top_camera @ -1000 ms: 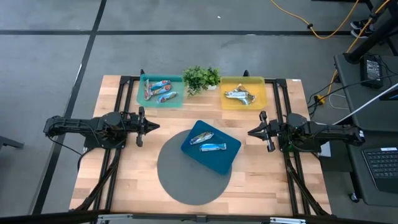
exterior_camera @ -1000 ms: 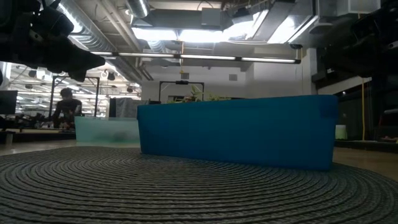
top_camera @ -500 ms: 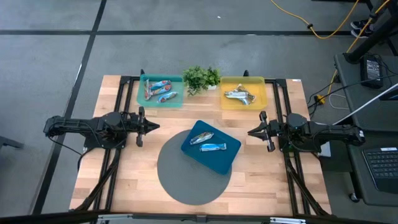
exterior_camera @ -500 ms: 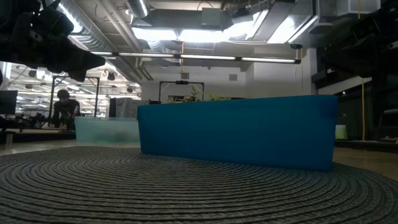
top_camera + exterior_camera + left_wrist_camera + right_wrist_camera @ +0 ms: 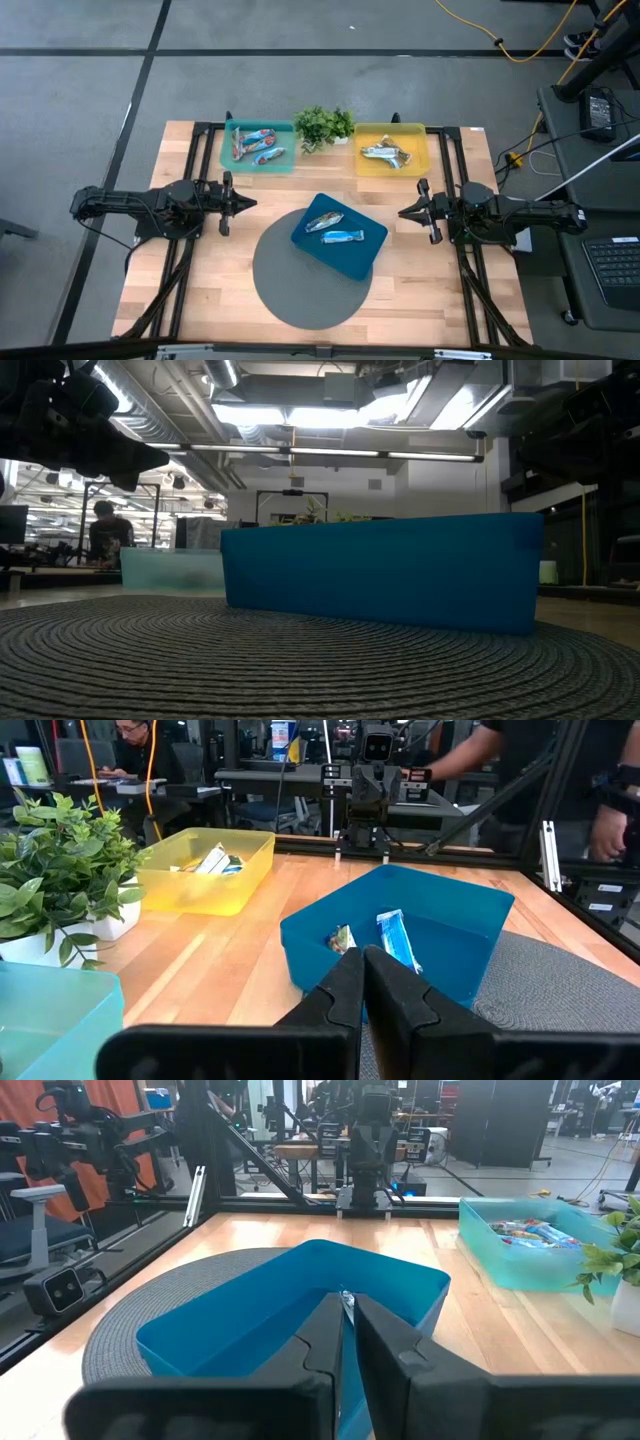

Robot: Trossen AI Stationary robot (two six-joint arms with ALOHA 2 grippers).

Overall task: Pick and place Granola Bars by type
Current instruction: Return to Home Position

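The left gripper (image 5: 246, 203) and right gripper (image 5: 402, 213) are held, fingers pressed together, flanking the blue bin (image 5: 356, 258); the Granola Bars (image 5: 342, 236) print seems illegible.

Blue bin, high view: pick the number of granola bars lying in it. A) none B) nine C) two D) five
C: two foil-wrapped granola bars lie side by side inside the blue bin, one nearer its far corner and one toward its middle.

Materials & finish
Table (image 5: 420, 290) is seen as pale matt wood; mat (image 5: 300, 285) rough, woven; blue bin (image 5: 352, 262) smooth plastic; Granola Bars (image 5: 340, 236) wrapped in glossy foil.
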